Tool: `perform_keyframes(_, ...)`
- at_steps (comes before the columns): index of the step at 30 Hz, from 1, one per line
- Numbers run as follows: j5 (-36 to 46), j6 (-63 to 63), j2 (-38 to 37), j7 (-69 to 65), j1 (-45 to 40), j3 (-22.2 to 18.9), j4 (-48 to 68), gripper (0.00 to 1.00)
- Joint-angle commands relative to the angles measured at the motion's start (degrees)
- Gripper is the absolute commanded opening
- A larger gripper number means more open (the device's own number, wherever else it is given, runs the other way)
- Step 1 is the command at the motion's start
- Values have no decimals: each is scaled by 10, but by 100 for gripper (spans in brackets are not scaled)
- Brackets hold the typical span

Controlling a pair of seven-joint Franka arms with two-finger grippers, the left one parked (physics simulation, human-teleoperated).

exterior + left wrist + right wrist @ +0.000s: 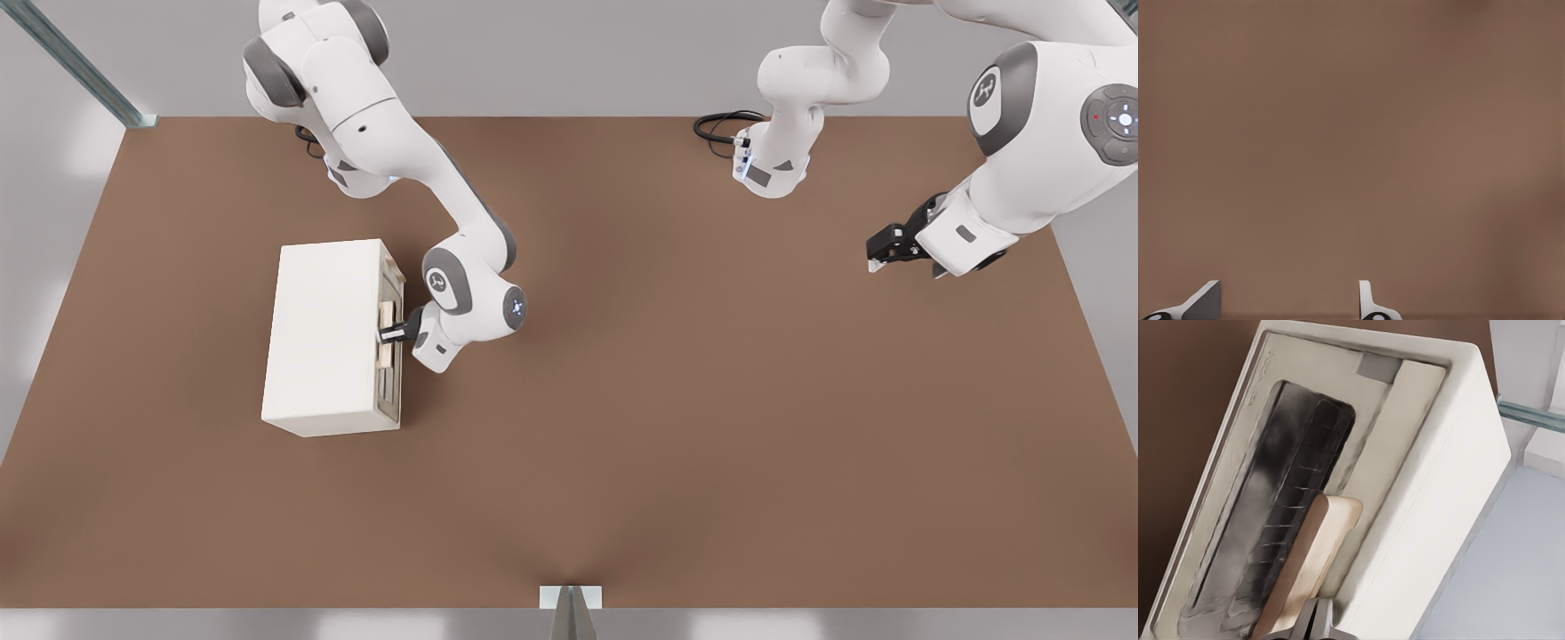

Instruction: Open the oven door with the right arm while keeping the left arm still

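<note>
Closest to the lens, the right arm's gripper (388, 335) sits shut against the tan bar handle (1313, 570) of the still-closed oven door (392, 342), at 9 o'clock on the table (676, 400), so positioning looks done and pulling outward should follow.

A bare brown bench (676, 427) fills the scene, with a grey metal rail (76, 62) slanting at its far corner on the front view's left, and a small pale bracket (570, 597) at its near edge.
</note>
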Motion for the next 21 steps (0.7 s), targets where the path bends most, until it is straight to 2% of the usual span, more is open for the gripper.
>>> perform_keyframes(1, 0, 0, 1, 43, 2, 0, 0, 21)
perform_keyframes(10, 8, -9, -1, 42, 31, 3, 25, 21)
perform_keyframes(12, 26, -53, 16, 34, 46, 3, 98, 21)
perform_keyframes(14, 84, -76, 23, -20, 26, -3, 179, 21)
perform_keyframes(16, 277, -76, 10, -194, -148, -1, 253, 21)
perform_keyframes(17, 357, -73, 7, -214, -212, 0, 257, 100)
perform_keyframes(18, 389, -69, -12, -217, -245, -3, 252, 100)
perform_keyframes(21, 384, -71, -121, -247, -292, -4, 209, 100)
